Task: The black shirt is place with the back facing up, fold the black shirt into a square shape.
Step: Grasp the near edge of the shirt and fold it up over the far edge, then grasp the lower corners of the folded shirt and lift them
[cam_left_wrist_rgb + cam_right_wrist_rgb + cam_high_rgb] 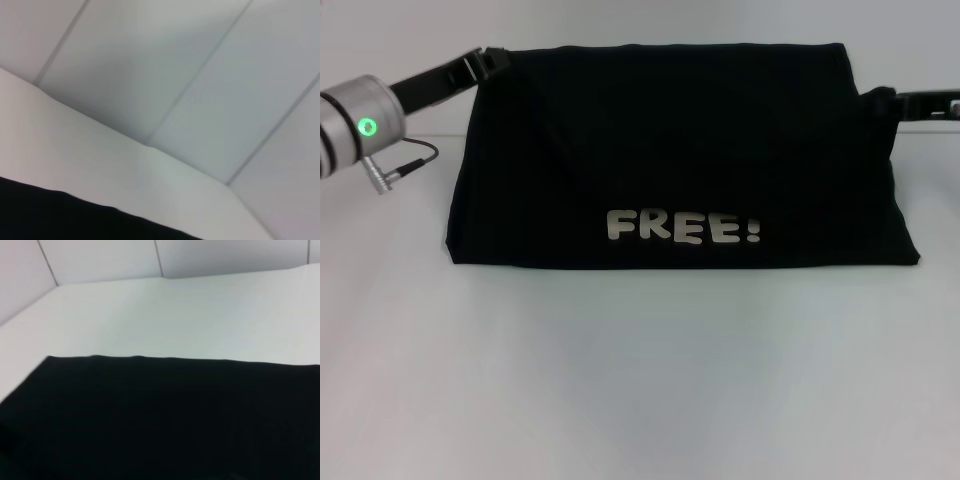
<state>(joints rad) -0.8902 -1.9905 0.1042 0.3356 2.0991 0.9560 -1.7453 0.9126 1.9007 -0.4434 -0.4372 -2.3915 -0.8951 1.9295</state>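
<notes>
The black shirt (680, 160) lies mostly on the white surface (640, 380), only the gripped parts held raised, "FREE!" lettering (683, 227) facing the head camera. The left gripper (492, 60) is seen at the upper left corner, the right gripper (888, 100) at the upper right (finger state cannot be told for either).

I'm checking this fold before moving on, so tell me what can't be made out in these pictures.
- Left gripper, head view: fingertips hidden behind the black shirt.
- Right gripper, head view: fingers hidden by the shirt's corner, arm cut off at the edge.
- Both wrist views: no fingers visible.
- Shirt's underside: hidden against the white surface.
</notes>
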